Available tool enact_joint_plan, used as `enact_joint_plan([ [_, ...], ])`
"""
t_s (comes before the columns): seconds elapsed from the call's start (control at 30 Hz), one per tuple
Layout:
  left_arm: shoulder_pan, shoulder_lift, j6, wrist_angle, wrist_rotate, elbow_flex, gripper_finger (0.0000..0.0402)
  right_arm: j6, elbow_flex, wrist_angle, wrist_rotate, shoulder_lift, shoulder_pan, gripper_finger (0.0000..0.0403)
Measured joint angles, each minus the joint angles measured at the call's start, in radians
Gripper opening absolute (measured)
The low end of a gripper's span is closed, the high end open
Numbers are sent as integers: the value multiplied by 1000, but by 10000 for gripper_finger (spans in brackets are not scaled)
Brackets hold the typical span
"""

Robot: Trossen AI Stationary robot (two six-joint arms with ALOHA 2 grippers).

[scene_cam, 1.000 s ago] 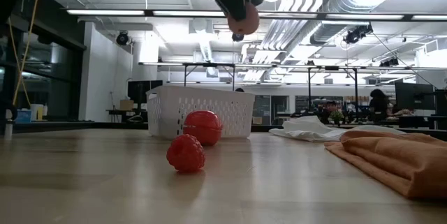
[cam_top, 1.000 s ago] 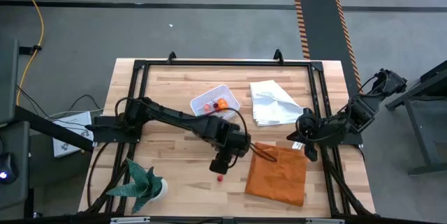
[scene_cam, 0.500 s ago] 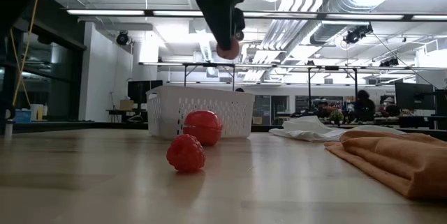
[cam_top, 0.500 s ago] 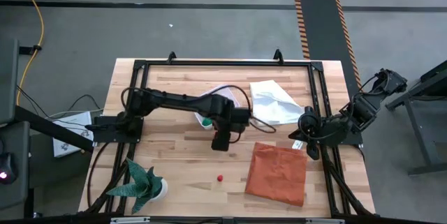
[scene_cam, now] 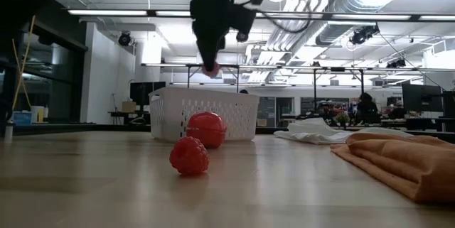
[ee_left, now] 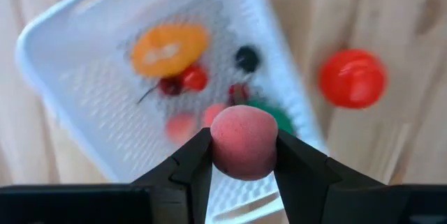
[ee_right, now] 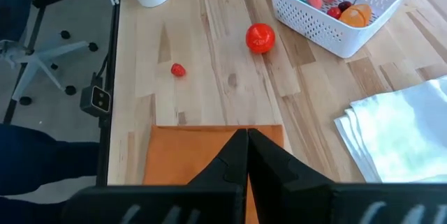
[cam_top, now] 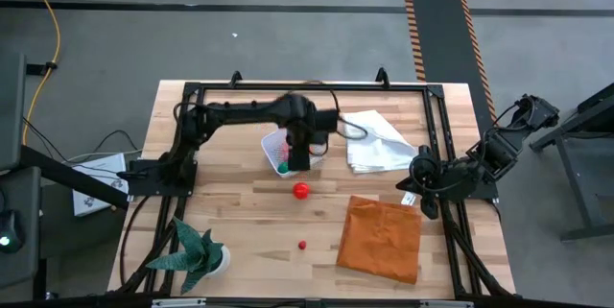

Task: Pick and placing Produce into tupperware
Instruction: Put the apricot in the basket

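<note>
**Four views, one shared tub**

The high view looks straight down on the whole surface [cam_top: 240, 202] and the floor around it. The low view sits at surface height, facing level across it into the room behind. The left wrist view hangs close above the tub [ee_left: 84, 91], looking down into it. The right wrist view looks from farther off across the orange cloth [ee_right: 188, 151]. All four show the tub and the red ball [cam_top: 301, 191] beside it.

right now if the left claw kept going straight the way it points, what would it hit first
Probably the white tub: the left claw, shut on a pink ball, points down into it, over the produce inside; depth is unclear.
</note>
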Motion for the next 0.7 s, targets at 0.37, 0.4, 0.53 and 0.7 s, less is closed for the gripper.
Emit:
enact_joint_plan([
  [0.37, 125, 0, -31, -34, 48, 0, 127, 16, 0, -10, 29, 0, 0, 0],
  [0.4, 130, 0, -31, -34, 53, 0, 127, 17, 0, -10, 32, 0, 0, 0],
  [0.53, 130, 0, -26, -33, 60, 0, 127, 25, 0, -9, 41, 0, 0, 0],
  [0.7, 127, 1, -23, -33, 61, 0, 127, 27, 0, -9, 63, 0, 0, 0],
])
